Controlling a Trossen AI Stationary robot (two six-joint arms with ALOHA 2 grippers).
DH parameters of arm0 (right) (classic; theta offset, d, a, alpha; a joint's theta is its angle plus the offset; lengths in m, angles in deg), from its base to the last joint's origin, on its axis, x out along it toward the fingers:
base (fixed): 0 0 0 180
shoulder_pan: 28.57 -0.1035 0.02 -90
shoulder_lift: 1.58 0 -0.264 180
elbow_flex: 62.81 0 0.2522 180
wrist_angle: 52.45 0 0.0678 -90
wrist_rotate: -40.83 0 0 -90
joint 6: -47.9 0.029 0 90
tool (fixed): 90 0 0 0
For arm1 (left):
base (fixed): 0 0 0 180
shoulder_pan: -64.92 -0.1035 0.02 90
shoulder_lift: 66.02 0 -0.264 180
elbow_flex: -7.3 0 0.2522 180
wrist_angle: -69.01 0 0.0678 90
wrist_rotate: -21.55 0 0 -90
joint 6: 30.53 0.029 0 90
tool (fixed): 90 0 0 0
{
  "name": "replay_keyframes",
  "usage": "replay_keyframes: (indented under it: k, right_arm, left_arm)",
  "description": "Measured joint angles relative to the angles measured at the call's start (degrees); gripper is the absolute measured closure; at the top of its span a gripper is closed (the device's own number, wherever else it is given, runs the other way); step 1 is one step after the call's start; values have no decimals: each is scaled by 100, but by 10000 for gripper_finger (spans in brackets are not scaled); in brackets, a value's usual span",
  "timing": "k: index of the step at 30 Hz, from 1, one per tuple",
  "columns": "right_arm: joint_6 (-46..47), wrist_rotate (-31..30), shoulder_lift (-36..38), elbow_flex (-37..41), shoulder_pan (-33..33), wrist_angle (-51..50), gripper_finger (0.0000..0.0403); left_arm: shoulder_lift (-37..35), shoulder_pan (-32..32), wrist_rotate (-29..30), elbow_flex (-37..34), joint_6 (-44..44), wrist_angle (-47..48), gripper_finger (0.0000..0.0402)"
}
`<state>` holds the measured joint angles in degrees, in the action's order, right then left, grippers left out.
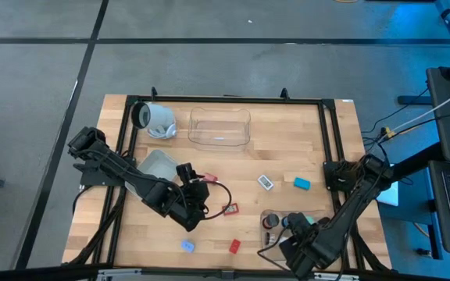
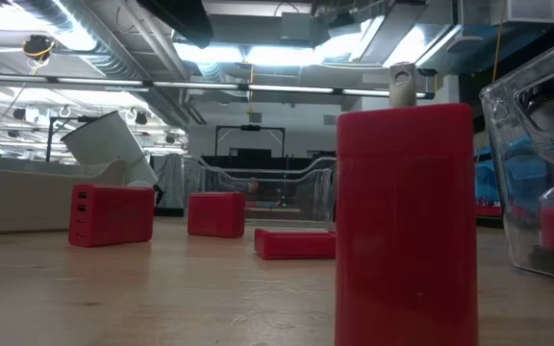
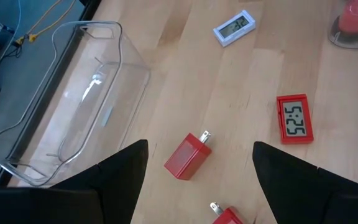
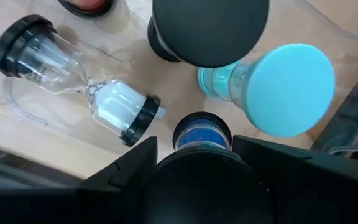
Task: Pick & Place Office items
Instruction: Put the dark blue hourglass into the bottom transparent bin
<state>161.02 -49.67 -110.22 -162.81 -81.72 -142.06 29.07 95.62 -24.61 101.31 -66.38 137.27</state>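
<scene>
My left gripper is open above the table's middle. A red plug block lies on the wood just ahead of its fingers, and a second one lies nearer. A red clock and a white clock lie flat beyond. My right gripper points down into a clear tray of hourglasses: a blue one, a teal one, a black-topped one, and a white-sand one on its side. My right gripper comes from above, pointing down, with its fingers on either side of the blue hourglass's upper black cap. The hourglass stands roughly upright below the fingers, over the tray. The cap hides whether its lower end rests there.
A clear tray and a white-grey cylinder sit near the far edge, and a grey-white bin lies beside the left arm. A teal block, a blue piece and a red block are scattered on the wood.
</scene>
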Motion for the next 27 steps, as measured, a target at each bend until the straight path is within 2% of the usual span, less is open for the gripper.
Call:
replay_keyframes:
  k: [9, 18, 27]
  right_arm:
    - [22, -14, -220, 0, -74, 63, 201]
    - [28, -357, -225, 0, -85, 142, 198]
    - [39, -353, -225, 0, -85, 282, 151]
  left_arm:
    - [0, 0, -2, 0, 17, 2, 114]
    - [0, 0, -2, 0, 63, 20, 114]
    - [0, 0, 0, 0, 63, 97, 114]
